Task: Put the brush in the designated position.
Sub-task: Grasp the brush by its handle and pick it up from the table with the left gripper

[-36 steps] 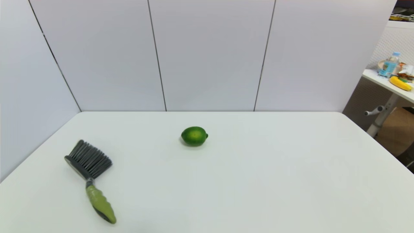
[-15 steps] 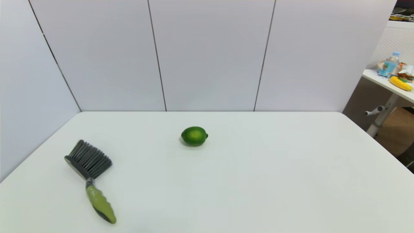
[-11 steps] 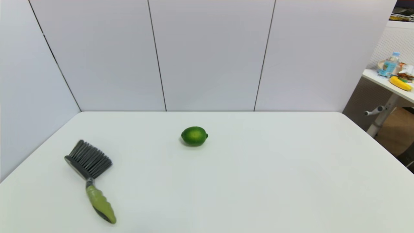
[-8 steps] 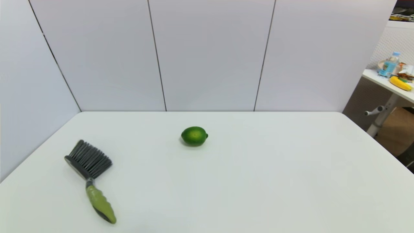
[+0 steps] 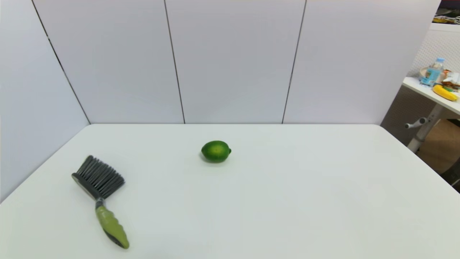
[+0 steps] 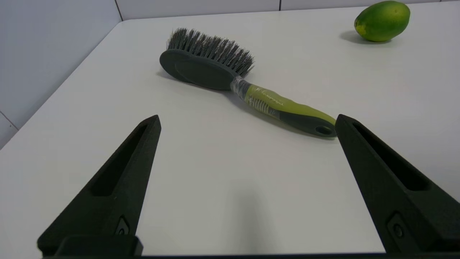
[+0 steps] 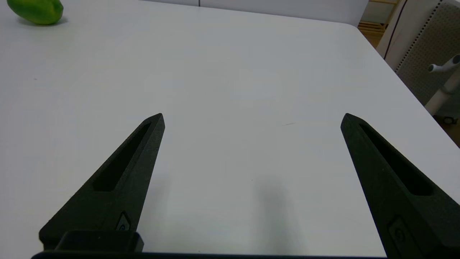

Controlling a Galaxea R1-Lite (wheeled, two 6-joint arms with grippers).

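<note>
The brush (image 5: 99,199) lies flat near the bench's (image 5: 287,201) left edge, bristles toward the far left corner, handle toward the near edge; print on its green handle is too small to read. The left pincer (image 6: 248,122) hovers low near the handle end, fingers wide apart, holding nothing. The right pincer (image 7: 251,118) hovers over the right side, also wide apart. A lime (image 5: 215,151) sits toward the far edge, mid-bench.

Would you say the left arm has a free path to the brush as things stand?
Probably yes. The left pincer is open and faces the brush, with only bare table between them. The lime sits farther off, clear of that path.
</note>
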